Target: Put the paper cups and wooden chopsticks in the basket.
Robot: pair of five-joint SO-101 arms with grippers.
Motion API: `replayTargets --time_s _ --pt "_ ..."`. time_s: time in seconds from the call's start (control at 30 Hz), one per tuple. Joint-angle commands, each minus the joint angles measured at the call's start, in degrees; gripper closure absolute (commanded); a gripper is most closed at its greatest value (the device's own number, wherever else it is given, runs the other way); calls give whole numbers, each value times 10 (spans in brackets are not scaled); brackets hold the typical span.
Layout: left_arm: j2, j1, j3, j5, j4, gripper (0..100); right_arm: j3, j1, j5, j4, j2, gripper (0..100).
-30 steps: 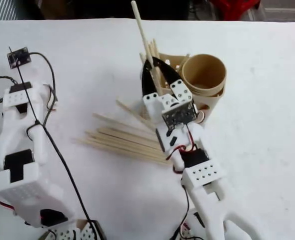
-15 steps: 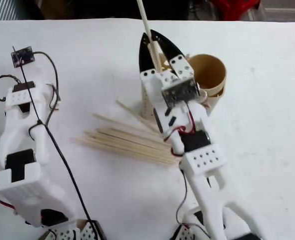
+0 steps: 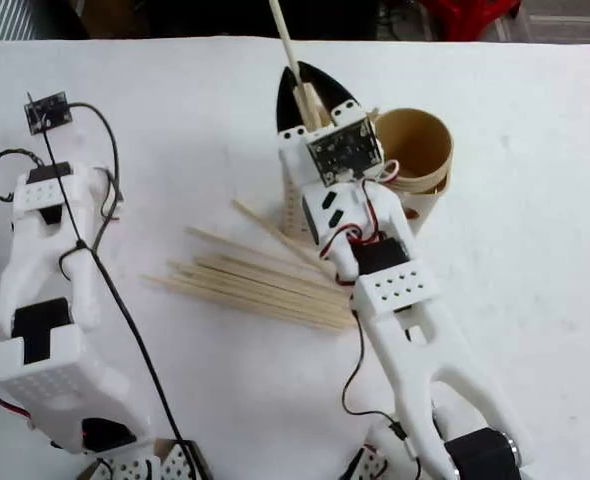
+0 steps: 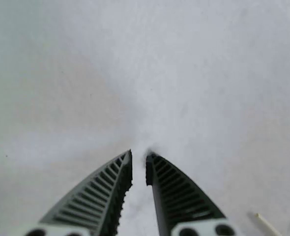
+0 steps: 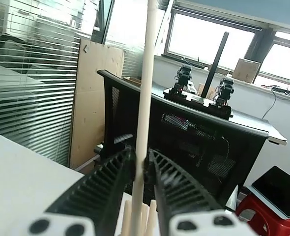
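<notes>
Up above white table (image 3: 535, 300), right pincer (image 5: 144, 166) clamps a chopstick (image 5: 147, 73); left pincer (image 4: 139, 160) closed, empty.

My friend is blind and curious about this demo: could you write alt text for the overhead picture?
The right gripper clamps a wooden chopstick upright over a white basket, next to stacked paper cups. More chopsticks lie loose on the white table; the left arm sits folded aside.
</notes>
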Motion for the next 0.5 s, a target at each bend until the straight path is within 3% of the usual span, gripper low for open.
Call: replayTargets --time_s 0.0,0.2,0.37,0.47 --pt "-3 7 -4 -7 -2 928 -25 18 -4 19 -5 977" --pt "-3 7 -4 -7 -2 928 -24 19 -4 24 -5 971" --pt "-3 7 -4 -7 -2 928 -26 19 -4 65 -5 819" --pt "-3 7 -4 -7 -2 928 -26 19 -4 80 -5 783"
